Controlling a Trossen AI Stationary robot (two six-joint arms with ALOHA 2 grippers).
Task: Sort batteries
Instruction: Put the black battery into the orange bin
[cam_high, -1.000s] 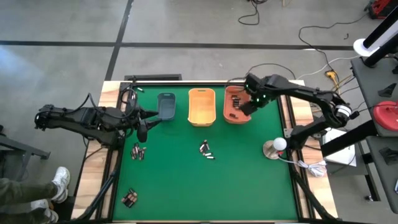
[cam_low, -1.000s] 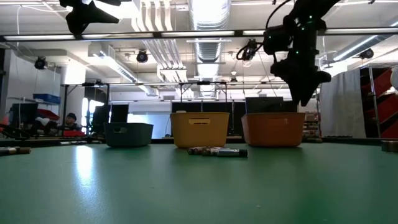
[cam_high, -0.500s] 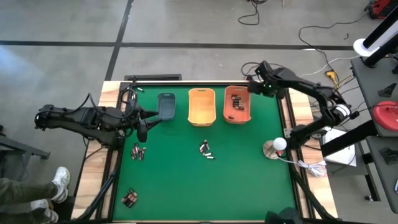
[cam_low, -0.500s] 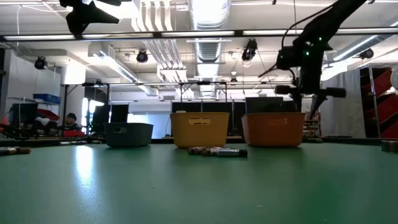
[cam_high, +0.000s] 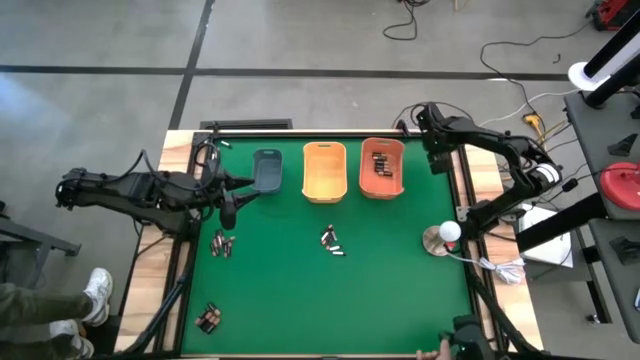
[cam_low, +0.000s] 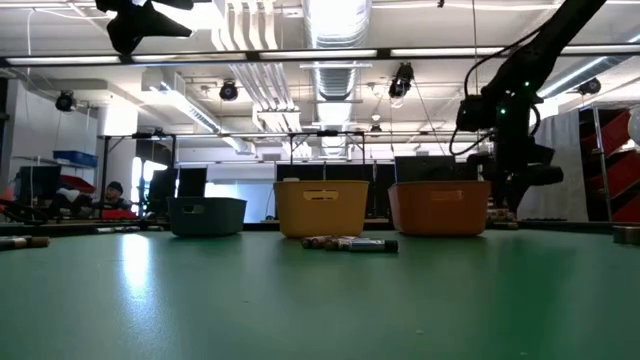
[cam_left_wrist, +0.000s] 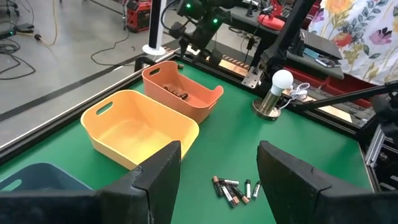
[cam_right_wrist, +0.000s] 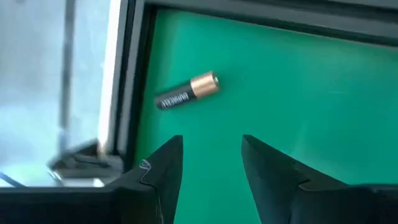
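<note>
While the left gripper (cam_high: 232, 208) hangs near the table's left edge, just in front of the grey-blue bin (cam_high: 267, 169), its jaws stand partly apart with nothing between them, and it looks to be waiting. Below it, close to that edge, lies a small cluster of batteries (cam_high: 222, 243), with another cluster (cam_high: 209, 318) by the front left corner. Toward the middle of the green table (cam_high: 400, 280) a third loose group (cam_high: 333, 243) sits in front of the yellow-orange bin (cam_high: 324, 170), which looks empty. Next along, the orange bin (cam_high: 381, 167) already has several cells in it. Over by the back right corner, the right gripper (cam_high: 437, 160) hangs above the mat beside the orange bin, jaws apart and empty, and its wrist view shows a single battery (cam_right_wrist: 187, 92) lying on the green next to the table's edge rail. I'd judge the step in hand is fetching that stray cell: the right arm needs to drop, straddle it and close, then carry it to a bin
</note>
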